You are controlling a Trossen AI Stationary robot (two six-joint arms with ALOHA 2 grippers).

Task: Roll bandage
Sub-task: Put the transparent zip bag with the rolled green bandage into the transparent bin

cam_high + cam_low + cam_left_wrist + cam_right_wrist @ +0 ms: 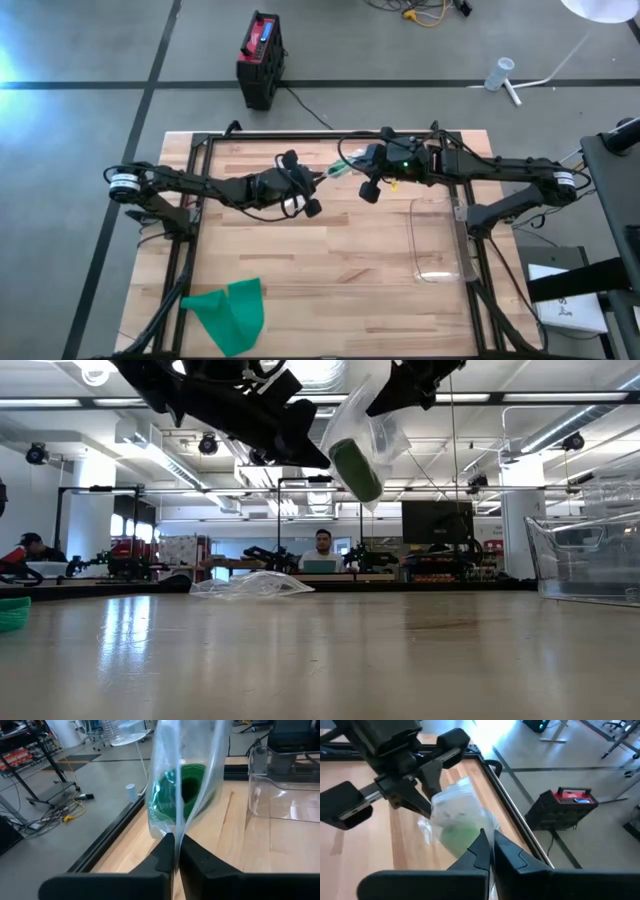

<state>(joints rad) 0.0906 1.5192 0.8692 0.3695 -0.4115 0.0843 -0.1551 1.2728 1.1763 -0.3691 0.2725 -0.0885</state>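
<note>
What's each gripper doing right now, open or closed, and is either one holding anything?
Left gripper: closed on the clear plastic bag with the green bandage roll inside.
Right gripper: closed on the same bag, held above the table.

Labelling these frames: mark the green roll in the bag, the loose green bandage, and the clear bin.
green roll [182, 790], left wrist view, on its round end face.
loose green bandage [232, 312], high view, on the middle of the sheet.
clear bin [437, 265], high view, on its near rim.

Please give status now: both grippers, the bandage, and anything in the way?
Left gripper shut on plastic bag, right gripper shut on it too. Rolled green bandage inside bag, held above table. Nothing in the way.
</note>
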